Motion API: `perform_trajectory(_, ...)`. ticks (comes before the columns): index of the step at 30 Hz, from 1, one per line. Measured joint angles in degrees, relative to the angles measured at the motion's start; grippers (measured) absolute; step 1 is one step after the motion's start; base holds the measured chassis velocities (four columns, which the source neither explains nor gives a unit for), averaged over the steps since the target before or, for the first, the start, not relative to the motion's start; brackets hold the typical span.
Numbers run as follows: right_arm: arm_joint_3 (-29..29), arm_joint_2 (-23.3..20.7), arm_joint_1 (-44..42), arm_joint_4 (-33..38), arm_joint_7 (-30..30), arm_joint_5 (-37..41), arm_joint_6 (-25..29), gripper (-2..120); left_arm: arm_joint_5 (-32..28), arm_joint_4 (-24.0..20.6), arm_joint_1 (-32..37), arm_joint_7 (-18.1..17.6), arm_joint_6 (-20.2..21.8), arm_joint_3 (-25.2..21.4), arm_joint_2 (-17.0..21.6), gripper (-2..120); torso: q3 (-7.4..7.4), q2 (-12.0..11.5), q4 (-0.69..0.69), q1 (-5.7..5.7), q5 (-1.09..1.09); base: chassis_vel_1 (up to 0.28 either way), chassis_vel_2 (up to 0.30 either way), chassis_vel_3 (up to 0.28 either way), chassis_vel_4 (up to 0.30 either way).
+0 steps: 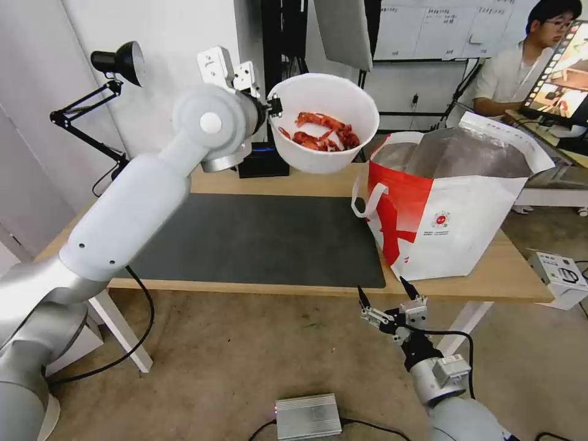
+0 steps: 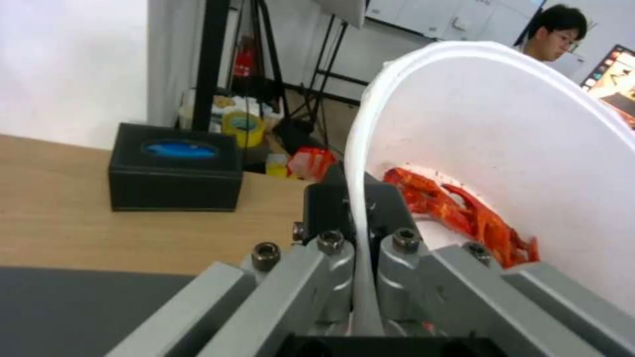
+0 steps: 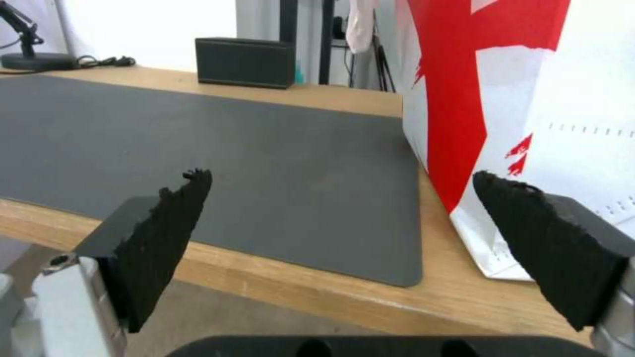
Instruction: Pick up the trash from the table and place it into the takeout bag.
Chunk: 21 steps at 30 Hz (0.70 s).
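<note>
My left gripper (image 1: 274, 107) is shut on the rim of the white round bowl (image 1: 323, 119) of red crayfish shells, the trash, held high above the table's back edge, left of the takeout bag (image 1: 450, 205). The left wrist view shows the rim of the bowl (image 2: 496, 124) clamped between the fingers (image 2: 331, 258). The white-and-red bag stands open on the right part of the light-wood table (image 1: 306, 182), foil lining showing. My right gripper (image 1: 384, 293) hangs open just off the table's front edge, in front of the bag (image 3: 523, 99).
A dark grey mat (image 1: 257, 239) covers the table's middle. A black tissue box (image 2: 175, 173) sits at the back edge and a black desk lamp (image 1: 116, 61) at the back left. A silver box (image 1: 307, 416) lies on the floor. A person sits behind at the right.
</note>
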Motion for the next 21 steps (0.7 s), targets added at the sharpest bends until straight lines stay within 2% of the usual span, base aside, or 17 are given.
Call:
perform_trajectory(3, 0.0, 0.0, 0.0, 0.0, 0.0, 0.0, 0.0, 100, 0.0, 0.8, -0.8, 0.0, 0.0, 0.6, -1.2, 0, 0.00, 0.0, 0.00, 0.00, 0.00, 0.000, 0.000, 0.000, 0.000)
perform_trajectory(10, 0.0, 0.0, 0.0, 0.0, 0.0, 0.0, 0.0, 100, 0.7, 5.5, -4.0, -0.9, 0.0, 2.6, -7.3, 0, 0.00, 0.0, -0.01, 0.00, 0.01, 0.000, 0.000, 0.000, 0.000)
perform_trajectory(21, 0.0, 0.0, 0.0, 0.0, 0.0, 0.0, 0.0, 100, 1.6, 10.2, -6.3, -1.0, 0.0, 3.9, -12.5, 0, 0.00, 0.0, 0.00, 0.00, 0.00, 0.000, 0.000, 0.000, 0.000)
